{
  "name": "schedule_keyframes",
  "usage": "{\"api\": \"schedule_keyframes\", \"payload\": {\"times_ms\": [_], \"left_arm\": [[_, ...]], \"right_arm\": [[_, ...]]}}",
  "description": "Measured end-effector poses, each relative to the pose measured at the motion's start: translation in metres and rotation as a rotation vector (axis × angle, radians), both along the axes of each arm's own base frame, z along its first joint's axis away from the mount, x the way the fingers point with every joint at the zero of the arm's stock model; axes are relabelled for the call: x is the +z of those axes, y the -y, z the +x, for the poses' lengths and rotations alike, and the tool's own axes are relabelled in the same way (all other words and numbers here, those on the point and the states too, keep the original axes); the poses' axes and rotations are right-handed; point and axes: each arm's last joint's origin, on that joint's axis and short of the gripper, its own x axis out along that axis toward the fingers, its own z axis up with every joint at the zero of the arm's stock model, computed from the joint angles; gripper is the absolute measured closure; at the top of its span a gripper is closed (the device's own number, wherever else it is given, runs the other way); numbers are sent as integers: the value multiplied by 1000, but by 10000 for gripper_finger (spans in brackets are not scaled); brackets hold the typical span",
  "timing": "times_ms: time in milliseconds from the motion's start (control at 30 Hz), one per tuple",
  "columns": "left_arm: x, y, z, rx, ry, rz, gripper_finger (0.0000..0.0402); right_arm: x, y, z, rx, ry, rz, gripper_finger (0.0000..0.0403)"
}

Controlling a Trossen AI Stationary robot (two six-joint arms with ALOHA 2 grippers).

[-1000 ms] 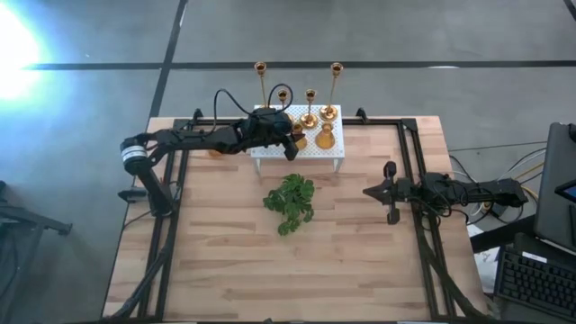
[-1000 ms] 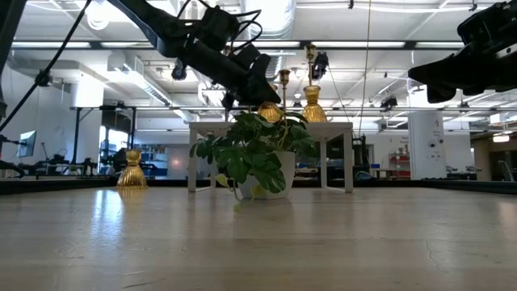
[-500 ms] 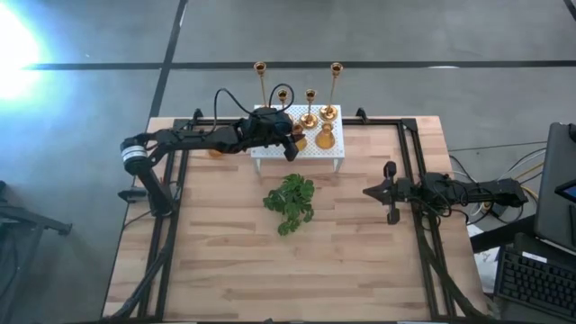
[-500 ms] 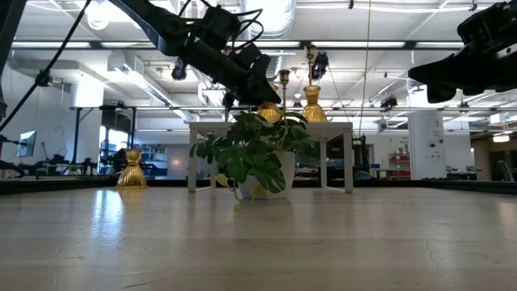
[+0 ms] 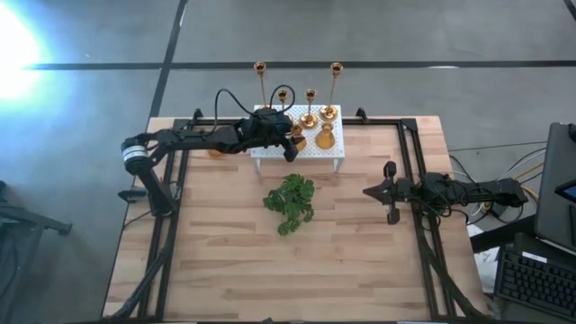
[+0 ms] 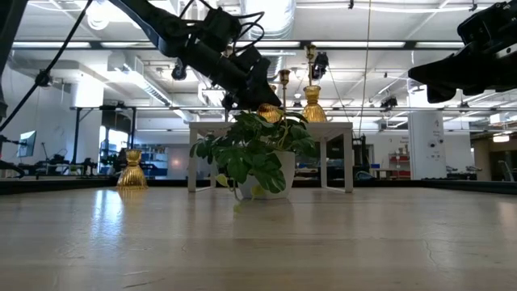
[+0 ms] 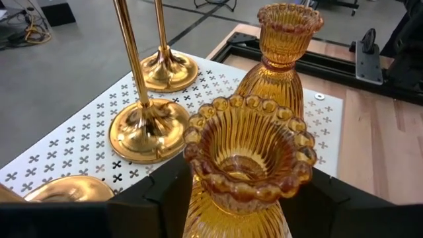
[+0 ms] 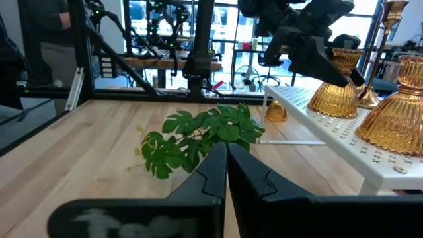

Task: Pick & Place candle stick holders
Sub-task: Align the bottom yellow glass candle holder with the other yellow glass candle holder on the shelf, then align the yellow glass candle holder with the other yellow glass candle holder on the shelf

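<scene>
— Two dark fingers of the left gripper [image 7: 239, 198] sit either side of a squat holder [image 7: 248, 158], opening around its ribbed body over the white stand [image 5: 310, 151]. Which way does it point?

— Upright, long axis vertical, cup mouth up. It is amber-gold, fluted, with a beaded rim. In the right wrist view its base looks to sit on the stand's top, but I cannot tell for sure.

— What is around it on the stand?

— A second squat holder [image 7: 281, 63] just beside it, same ribbing, also upright. Two polished stems rise from round gold bases: the nearer short stem [image 7: 142, 129] just beside the one between the fingers, another stem [image 7: 166, 66] behind. In the high view two tall thin holders [image 5: 260, 83] and [image 5: 336, 83] stand along the stand's far edge.

— The stand itself?

— White sheet punched with small crosses, on legs, at the table's [image 5: 360, 261] far edge. Room on it is tight; the piece between the fingers is near the edge facing the plant [image 5: 290, 202].

— Off the stand?

— One more squat holder [image 6: 132, 170] rests on the wood left of the stand, well apart. Bare planks stretch beyond the plant.

— The other arm?

— The right gripper [image 5: 375, 192] hovers right of the stand, well apart, fingers closed together, holding nothing.
</scene>
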Motion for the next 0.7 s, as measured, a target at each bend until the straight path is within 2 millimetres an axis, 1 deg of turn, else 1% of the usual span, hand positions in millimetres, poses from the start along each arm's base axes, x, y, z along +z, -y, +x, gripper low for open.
{"api": "schedule_keyframes", "payload": {"times_ms": [100,200,500,600,700], "left_arm": [[0,0,0,1,1,-3,191],[0,0,0,2,2,-4,172],[0,0,0,-5,9,-4,86],[0,0,0,-7,7,-2,72],[0,0,0,-7,7,-2,68]], "right_arm": [[0,0,0,0,0,0,394],[0,0,0,0,0,0,394],[0,0,0,0,0,0,394],[0,0,0,0,0,0,394],[0,0,0,0,0,0,394]]}}
